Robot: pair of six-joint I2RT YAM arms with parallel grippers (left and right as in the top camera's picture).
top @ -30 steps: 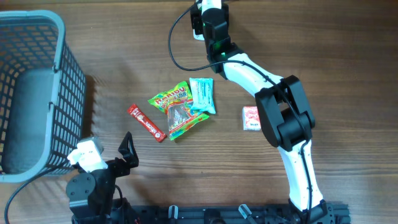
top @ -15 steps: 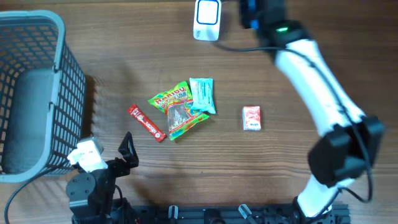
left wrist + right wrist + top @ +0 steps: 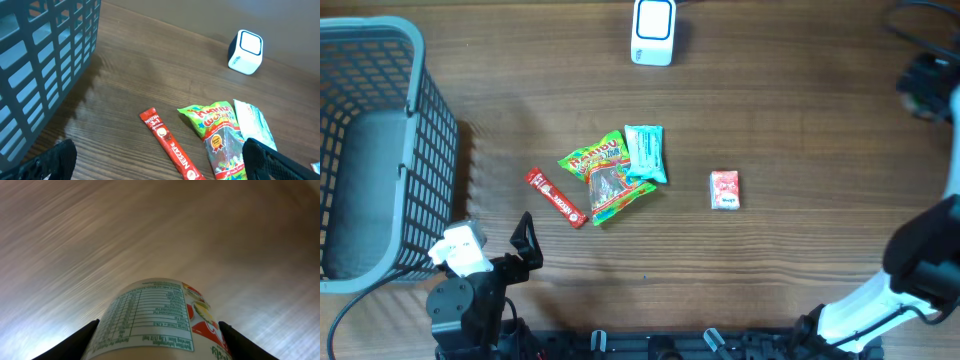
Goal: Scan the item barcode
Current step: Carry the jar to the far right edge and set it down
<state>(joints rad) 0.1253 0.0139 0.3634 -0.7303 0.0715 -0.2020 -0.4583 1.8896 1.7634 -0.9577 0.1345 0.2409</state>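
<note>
Though blurred overhead, the right hand [image 3: 158, 325] grips a tub [image 3: 150, 307] (left hand [image 3: 157, 155] wide).

Between the right gripper [image 3: 157, 342] jaws, the labelled cup [image 3: 150, 310] runs off the bottom edge, its fine print too small to read; the table [image 3: 150, 225] beyond the jaws is streaked with blur. Ahead of the left gripper [image 3: 160, 165] jaws, the gummy bag [image 3: 220, 145] and red Nescafé stick are cropped at the bottom edge
</note>
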